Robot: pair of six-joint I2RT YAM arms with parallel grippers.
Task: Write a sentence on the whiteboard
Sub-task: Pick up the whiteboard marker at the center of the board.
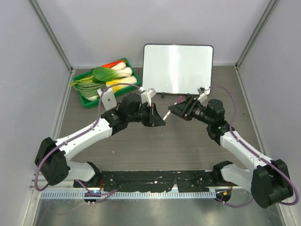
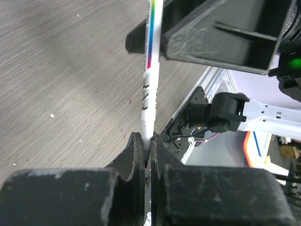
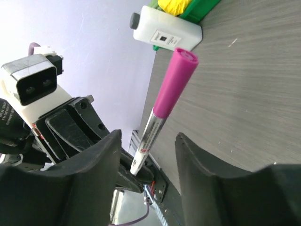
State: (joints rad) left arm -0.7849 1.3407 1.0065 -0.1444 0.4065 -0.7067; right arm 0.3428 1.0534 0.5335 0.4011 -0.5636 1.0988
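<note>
The whiteboard (image 1: 178, 68) stands propped at the back of the table, and its face is blank. No sentence shows on it. My left gripper (image 1: 161, 121) (image 2: 146, 141) is shut on the bare tail end of a white marker (image 2: 150, 75) with a magenta cap (image 3: 176, 80). The marker points towards my right gripper (image 1: 172, 109) (image 3: 148, 136). That gripper is open, with its jaws on either side of the capped end and not touching it. Both grippers are in mid-air in front of the board.
A green tray (image 1: 127, 60) with leafy vegetables and corn sits at the back left. A white box-like bottle (image 1: 109, 98) (image 3: 164, 30) lies at the tray's near side. Grey walls close in the left, right and back.
</note>
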